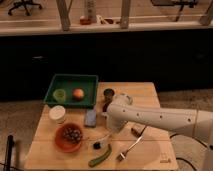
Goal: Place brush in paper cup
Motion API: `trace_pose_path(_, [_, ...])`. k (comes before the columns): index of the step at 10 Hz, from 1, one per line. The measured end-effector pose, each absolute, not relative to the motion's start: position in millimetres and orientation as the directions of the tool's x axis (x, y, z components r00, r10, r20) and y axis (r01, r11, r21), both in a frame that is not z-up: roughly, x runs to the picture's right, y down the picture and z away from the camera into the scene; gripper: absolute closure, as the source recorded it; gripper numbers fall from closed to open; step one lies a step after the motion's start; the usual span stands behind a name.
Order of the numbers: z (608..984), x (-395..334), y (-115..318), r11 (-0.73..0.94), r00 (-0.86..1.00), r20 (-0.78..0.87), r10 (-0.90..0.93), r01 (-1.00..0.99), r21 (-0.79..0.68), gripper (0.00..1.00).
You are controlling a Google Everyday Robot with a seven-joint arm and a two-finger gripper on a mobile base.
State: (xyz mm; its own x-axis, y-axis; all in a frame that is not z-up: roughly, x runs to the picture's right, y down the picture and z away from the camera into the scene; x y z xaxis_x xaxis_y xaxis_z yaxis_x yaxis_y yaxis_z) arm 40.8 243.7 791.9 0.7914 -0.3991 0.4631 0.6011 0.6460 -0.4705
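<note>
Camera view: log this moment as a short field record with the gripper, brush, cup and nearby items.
gripper: low over the table, holding the brush handle's upper end
brush: held by its handle in the gripper, dark head toward the front left
paper cup: upright, left of the blue sponge, nothing in it that shows
fork: right of brush
green vegetable: at front edge
step: brush not yet in cup

- One view only, set high and looking steeply down across the wooden surface (150, 95) toward a dark counter front and a glass partition behind it.
- It stands back: the whole surface fits in view.
- The white arm enters from the right edge; its claw (109, 136) sits near the middle, low.
</note>
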Motion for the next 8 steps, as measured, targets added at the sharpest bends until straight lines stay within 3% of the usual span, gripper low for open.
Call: trace_pose_path(8, [747,44,216,0.669,0.796,0.427,-0.429,0.598,-0.442,1.00])
